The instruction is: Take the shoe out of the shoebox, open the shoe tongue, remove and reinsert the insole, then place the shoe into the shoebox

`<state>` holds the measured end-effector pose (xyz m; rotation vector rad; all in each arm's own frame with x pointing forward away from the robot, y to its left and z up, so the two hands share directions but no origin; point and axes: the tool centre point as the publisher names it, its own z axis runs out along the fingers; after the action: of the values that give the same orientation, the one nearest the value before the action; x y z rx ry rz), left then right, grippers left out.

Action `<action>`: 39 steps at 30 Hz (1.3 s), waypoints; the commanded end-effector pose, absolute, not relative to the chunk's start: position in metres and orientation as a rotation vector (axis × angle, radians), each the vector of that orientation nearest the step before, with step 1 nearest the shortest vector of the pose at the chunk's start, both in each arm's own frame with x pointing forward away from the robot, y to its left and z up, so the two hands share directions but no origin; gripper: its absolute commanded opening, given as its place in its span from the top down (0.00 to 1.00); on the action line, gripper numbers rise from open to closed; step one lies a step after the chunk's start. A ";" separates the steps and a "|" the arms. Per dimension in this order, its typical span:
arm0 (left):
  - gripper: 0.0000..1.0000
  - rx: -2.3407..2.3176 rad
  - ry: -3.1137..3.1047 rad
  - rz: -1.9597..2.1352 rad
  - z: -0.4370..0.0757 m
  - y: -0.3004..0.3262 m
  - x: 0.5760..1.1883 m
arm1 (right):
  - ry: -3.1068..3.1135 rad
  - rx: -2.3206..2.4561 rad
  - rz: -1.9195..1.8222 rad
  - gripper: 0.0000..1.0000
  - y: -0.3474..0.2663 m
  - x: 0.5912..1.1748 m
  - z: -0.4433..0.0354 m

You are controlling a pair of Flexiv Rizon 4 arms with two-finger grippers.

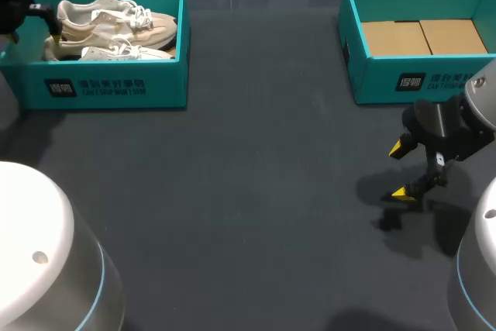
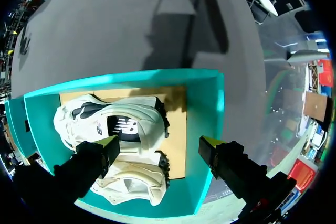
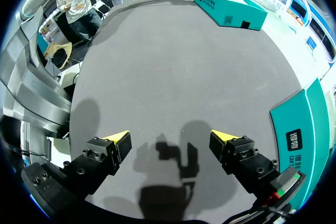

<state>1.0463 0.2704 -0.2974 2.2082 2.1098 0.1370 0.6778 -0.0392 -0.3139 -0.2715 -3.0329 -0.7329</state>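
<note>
A teal shoebox [image 1: 116,87] at the table's far left holds two beige-and-white shoes [image 1: 116,25] lying side by side. In the left wrist view my left gripper [image 2: 159,148] hangs open above the heel end of that box [image 2: 207,108]. One fingertip is over the nearer shoe [image 2: 113,124], the other over the box's end wall. The second shoe [image 2: 136,182] lies under the gripper. In the head view the left gripper [image 1: 50,25] shows at the box's left end. My right gripper [image 1: 400,170] stands open and empty over bare table [image 3: 173,77] in front of the right box.
A second teal box [image 1: 418,75] with a brown cardboard bottom stands at the far right; its wall [image 3: 304,129] shows beside my right gripper. The shoebox with the shoes [image 3: 228,6] lies far ahead of that gripper. Dark table stretches between the two boxes.
</note>
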 end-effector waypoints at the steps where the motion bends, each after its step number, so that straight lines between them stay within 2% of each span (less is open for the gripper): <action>1: 0.00 2.223 2.121 0.115 -0.309 0.266 1.056 | -3.036 -0.274 -0.728 0.00 -0.039 0.677 -0.314; 19: 0.01 2.224 2.191 0.096 -0.351 0.260 1.055 | -3.036 -0.274 -0.728 0.00 -0.039 0.677 -0.314; 31: 0.15 2.229 2.234 0.097 -0.368 0.263 1.055 | -3.036 -0.274 -0.728 0.00 -0.039 0.677 -0.314; 39: 0.34 2.231 2.260 0.097 -0.375 0.266 1.055 | -3.036 -0.274 -0.728 0.00 -0.039 0.677 -0.314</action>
<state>1.0519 0.2665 -0.3729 2.2282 2.2543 0.0980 0.6778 -0.0392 -0.3139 -0.2715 -3.0329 -0.7328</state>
